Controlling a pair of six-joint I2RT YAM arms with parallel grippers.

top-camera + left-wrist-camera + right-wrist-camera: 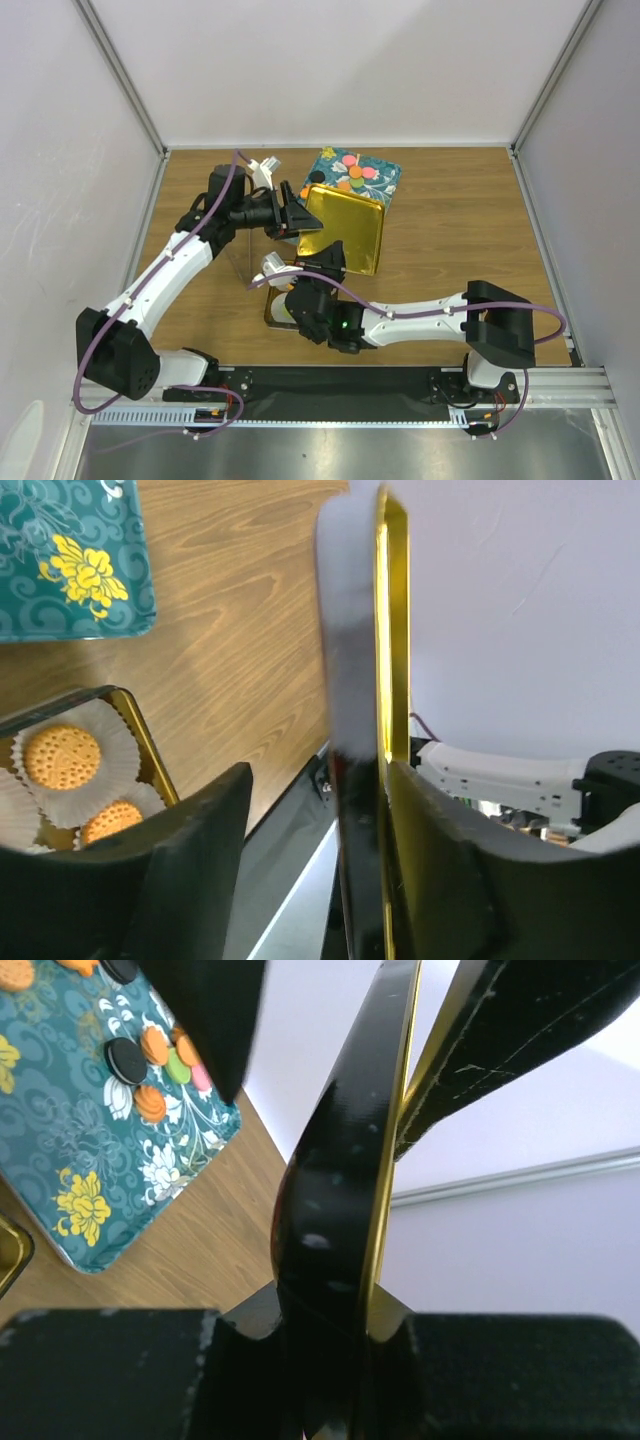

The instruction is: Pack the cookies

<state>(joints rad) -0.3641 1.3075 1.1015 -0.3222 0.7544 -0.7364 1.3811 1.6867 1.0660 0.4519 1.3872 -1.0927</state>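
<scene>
Cookies, small flat round discs in orange, green, pink and black: all seen lie in a loose cluster on the tray toward the far edge.

Near edge, left of centre: gold rectangular metal tin base flat on the wooden tabletop, largely under the right arm in the overhead view. Inside it are golden-brown round biscuits, each in a white crinkled paper cup.

Just beyond the base: right claw. It is clamped on the near edge of the gold rectangular tin lid, with the rim wedged between both fingers in the right wrist view.

Held up over the middle of the tabletop: the lid, shiny gold face toward the overhead camera. Tilt cannot be judged.

At the lid's left edge: left claw, parted around the rim. One finger lies against the lid; the other finger stands off it with a clear gap between.

Toward the far edge, about midway along it: teal rectangular tray printed with yellow and white flowers, carrying the cookies. Several orange discs sit with green and pink ones, touching or just beside one another; a black one lies at the cluster's left. The lid's far edge hangs above the tray's near part, not touching it.
</scene>
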